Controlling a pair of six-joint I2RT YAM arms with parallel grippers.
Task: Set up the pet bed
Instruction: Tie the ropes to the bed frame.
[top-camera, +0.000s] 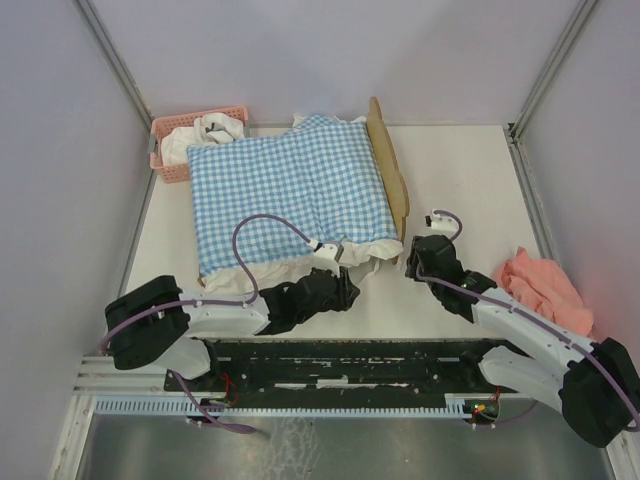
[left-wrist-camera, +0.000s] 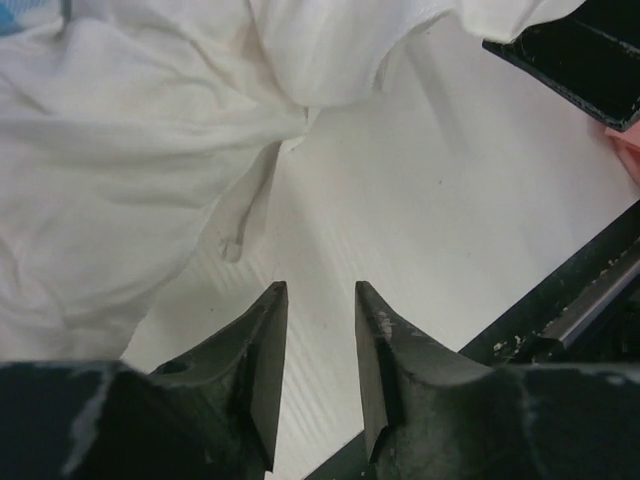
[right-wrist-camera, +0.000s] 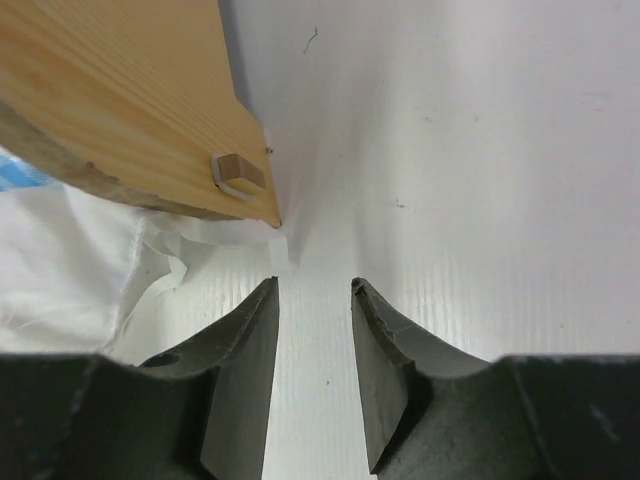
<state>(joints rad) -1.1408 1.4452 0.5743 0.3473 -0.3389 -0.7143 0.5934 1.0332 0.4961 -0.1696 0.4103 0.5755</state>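
Note:
The pet bed lies at the table's middle with its wavy light-wood headboard (top-camera: 388, 175) on the right. Blue-white gingham bedding (top-camera: 290, 190) covers the frame, and its white ruffle hangs over the near edge. My left gripper (top-camera: 345, 285) is open and empty just in front of that ruffle (left-wrist-camera: 130, 150), above bare table. My right gripper (top-camera: 413, 255) is open and empty at the headboard's near corner. In the right wrist view the wooden corner (right-wrist-camera: 130, 100) with a small pad (right-wrist-camera: 240, 175) sits just beyond the gripper (right-wrist-camera: 313, 285). The bed's grey base is hidden.
A pink plastic basket (top-camera: 170, 140) with white cloth stands at the back left. A crumpled pink cloth (top-camera: 545, 290) lies at the right edge. The dark base rail (top-camera: 340, 360) runs along the near edge. Grey walls enclose the table.

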